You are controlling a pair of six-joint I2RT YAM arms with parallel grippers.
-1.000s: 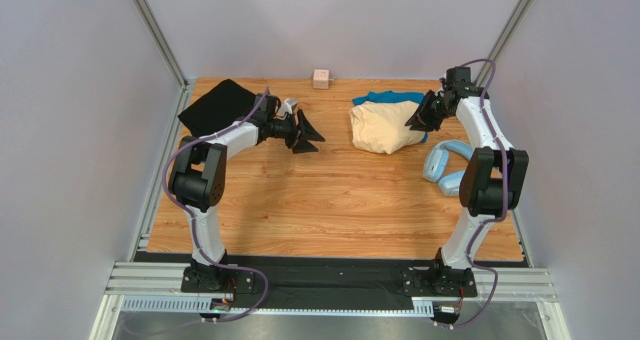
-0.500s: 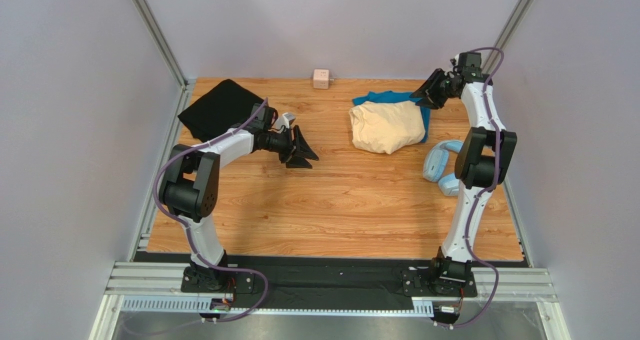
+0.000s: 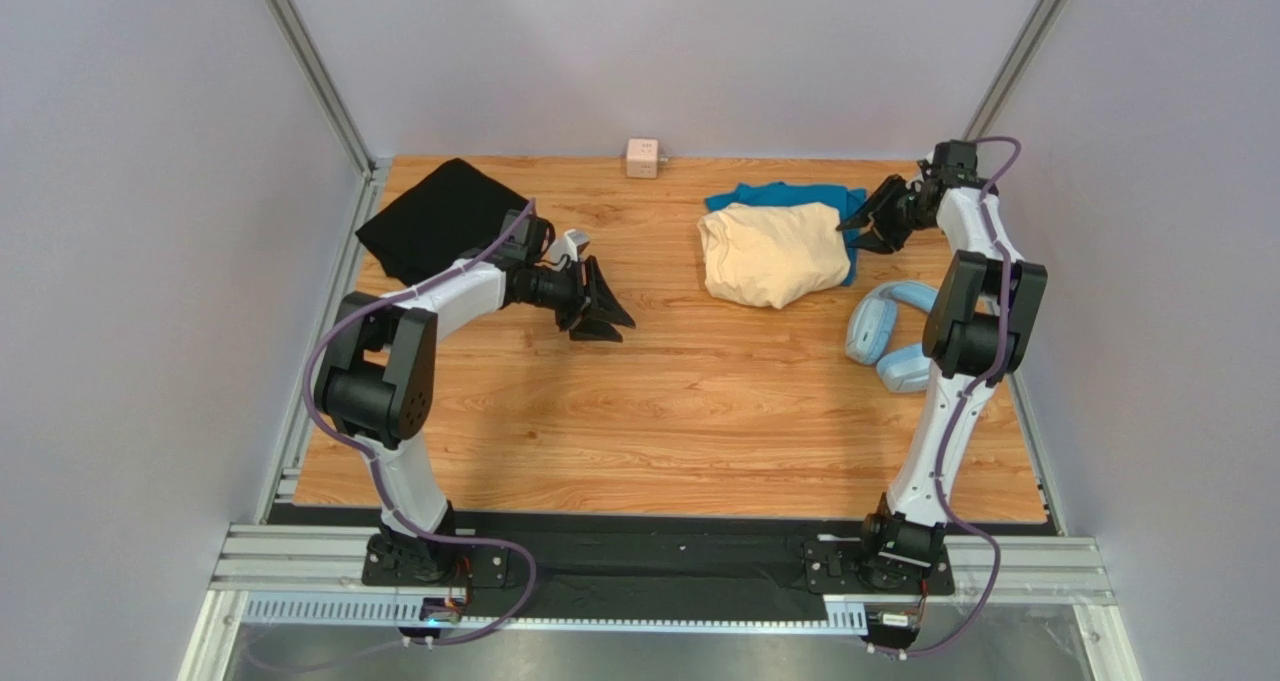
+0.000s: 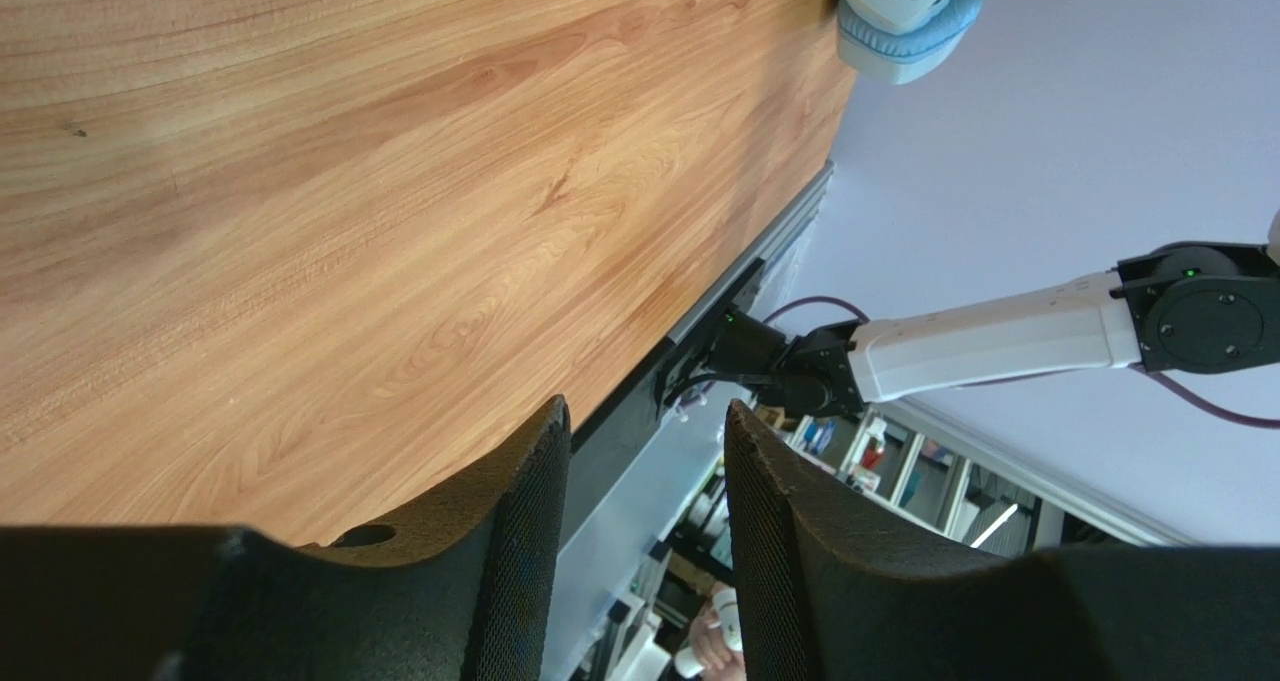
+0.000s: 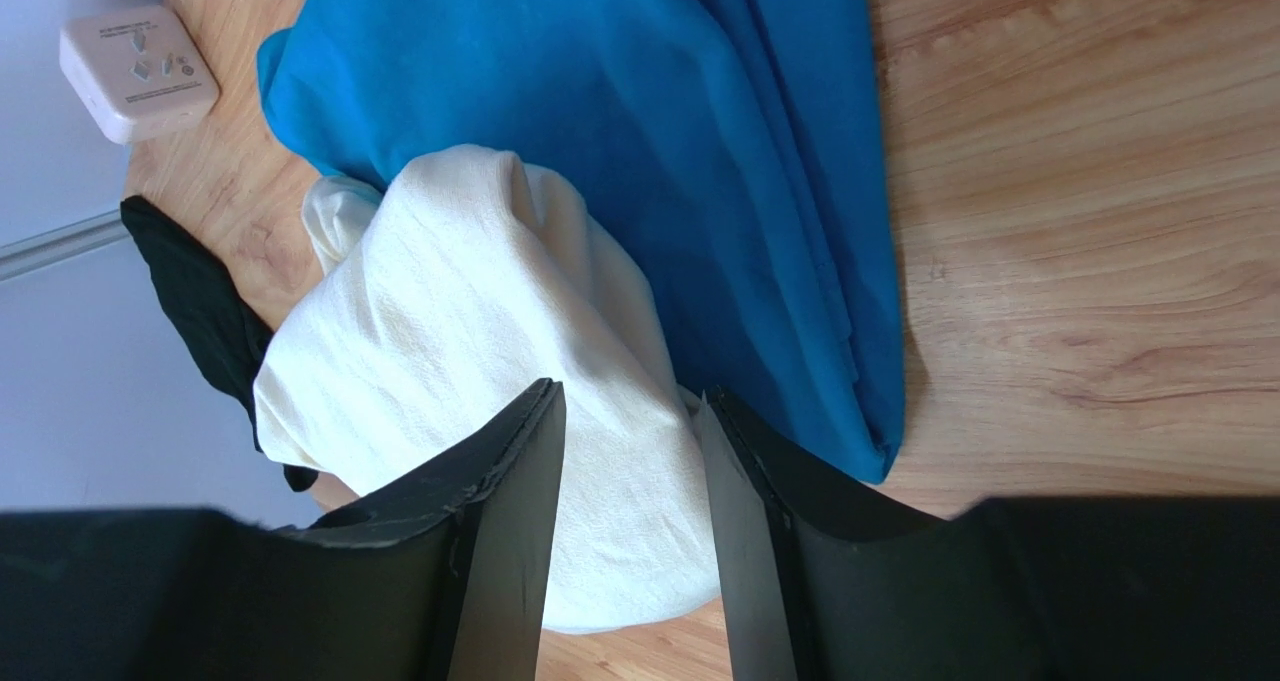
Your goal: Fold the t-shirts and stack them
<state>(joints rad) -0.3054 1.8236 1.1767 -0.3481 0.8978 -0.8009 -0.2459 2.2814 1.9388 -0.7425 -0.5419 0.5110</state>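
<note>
Left fingers (image 4: 511, 531) and right fingers (image 5: 504, 516) stood half-parted, empty. The cream shirt (image 3: 774, 254) lay crumpled on the teal shirt (image 3: 781, 195) far right, the black shirt (image 3: 436, 213) far left. It was limp, light cloth, likely best pinched at a hem.

bench (image 3: 676, 411): wood-grain top, smooth, low satin sheen. cream t-shirt (image 5: 496, 351): soft cloth, matt, coarse weave visible. teal t-shirt (image 5: 706, 141): finer cloth, matt, smooth face. black t-shirt (image 3: 436, 216): matt cloth. headphones (image 3: 890, 336): smooth light-blue plastic, padded cups. pink cube (image 3: 643, 158): matt, looks plastic. left gripper (image 4: 646, 411) jaws: matt black plastic, fine mesh texture on inner faces.
</note>
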